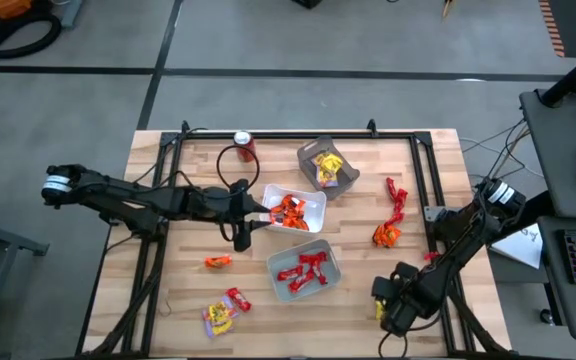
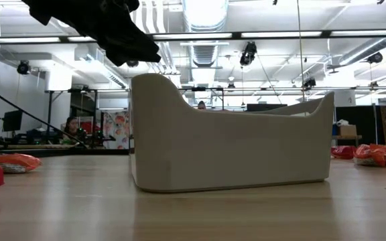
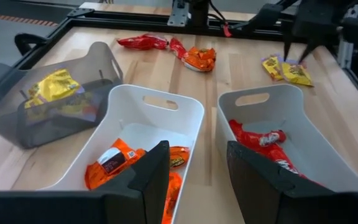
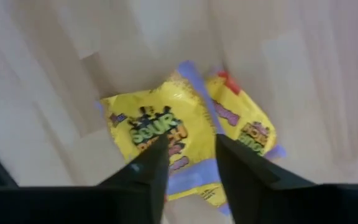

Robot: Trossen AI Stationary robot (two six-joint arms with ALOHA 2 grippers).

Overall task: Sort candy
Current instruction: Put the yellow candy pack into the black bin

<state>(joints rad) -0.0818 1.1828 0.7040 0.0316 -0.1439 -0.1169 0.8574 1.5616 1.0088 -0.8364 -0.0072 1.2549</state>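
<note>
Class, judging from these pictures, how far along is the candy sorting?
Done: orange candy in the white tray, red in the near tray, yellow in the grey tray. In hand: right gripper, open, above yellow packets. Left: loose candy on the table; left gripper is empty.

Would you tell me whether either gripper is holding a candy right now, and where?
Neither: the left gripper is open over the orange tray; the right gripper is open above yellow packets.
</note>
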